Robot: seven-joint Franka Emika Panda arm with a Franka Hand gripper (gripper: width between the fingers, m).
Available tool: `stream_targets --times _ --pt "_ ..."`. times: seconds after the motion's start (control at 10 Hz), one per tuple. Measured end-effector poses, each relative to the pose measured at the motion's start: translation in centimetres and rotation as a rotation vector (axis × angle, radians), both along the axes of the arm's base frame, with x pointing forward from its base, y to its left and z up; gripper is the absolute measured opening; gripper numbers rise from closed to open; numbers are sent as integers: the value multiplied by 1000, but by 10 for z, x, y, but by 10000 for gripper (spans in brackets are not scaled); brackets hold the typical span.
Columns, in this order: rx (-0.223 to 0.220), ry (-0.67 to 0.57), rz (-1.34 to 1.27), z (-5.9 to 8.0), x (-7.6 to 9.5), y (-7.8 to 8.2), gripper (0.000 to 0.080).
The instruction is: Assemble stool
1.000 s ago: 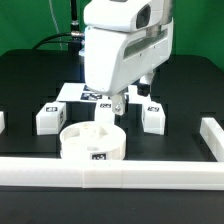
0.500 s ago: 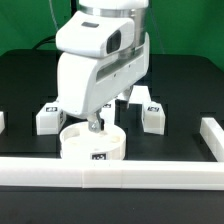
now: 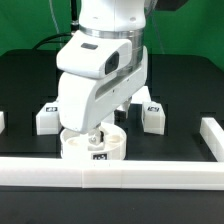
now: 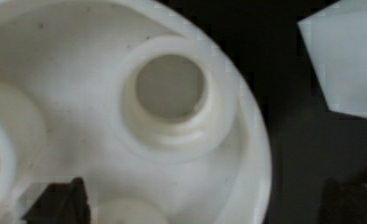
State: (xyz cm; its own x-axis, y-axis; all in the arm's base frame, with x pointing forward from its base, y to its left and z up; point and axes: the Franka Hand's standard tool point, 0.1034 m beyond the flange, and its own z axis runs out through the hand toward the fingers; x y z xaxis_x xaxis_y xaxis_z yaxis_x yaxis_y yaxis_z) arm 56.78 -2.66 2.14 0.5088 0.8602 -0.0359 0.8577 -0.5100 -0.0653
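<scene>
**Stool seat** (image 3: pixel 110 150): round rimmed disc, near centre of the table (image 3: pixel 185 100), just behind the near rail (image 3: pixel 120 172).

**Claw** (image 3: pixel 95 135): low over the seat's rim. The wrist view shows its fingers apart, one inside the rim and one outside, clamped on nothing.

**Legs:** one at the exterior view's left (image 3: pixel 47 118) and one at its right (image 3: pixel 151 116), both loose beside the seat.

**Step, as judged:** taking hold of the seat.

**Next move:** close squarely on the rim wall, clear of the round socket (image 4: pixel 171 90).

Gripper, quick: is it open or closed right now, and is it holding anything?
Gripper: open, holding nothing; fingers apart over the seat.
</scene>
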Motion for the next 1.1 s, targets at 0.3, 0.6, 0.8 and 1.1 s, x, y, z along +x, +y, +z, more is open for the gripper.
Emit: stream_targets --times 0.3,0.6,0.8,1.1 --pt "1 1 -2 -9 -2 -2 649" --pt "2 2 -1 -9 -2 -3 504" --pt "2 2 -1 -9 -2 -3 215" --pt "2 1 -1 -9 -2 -3 30"
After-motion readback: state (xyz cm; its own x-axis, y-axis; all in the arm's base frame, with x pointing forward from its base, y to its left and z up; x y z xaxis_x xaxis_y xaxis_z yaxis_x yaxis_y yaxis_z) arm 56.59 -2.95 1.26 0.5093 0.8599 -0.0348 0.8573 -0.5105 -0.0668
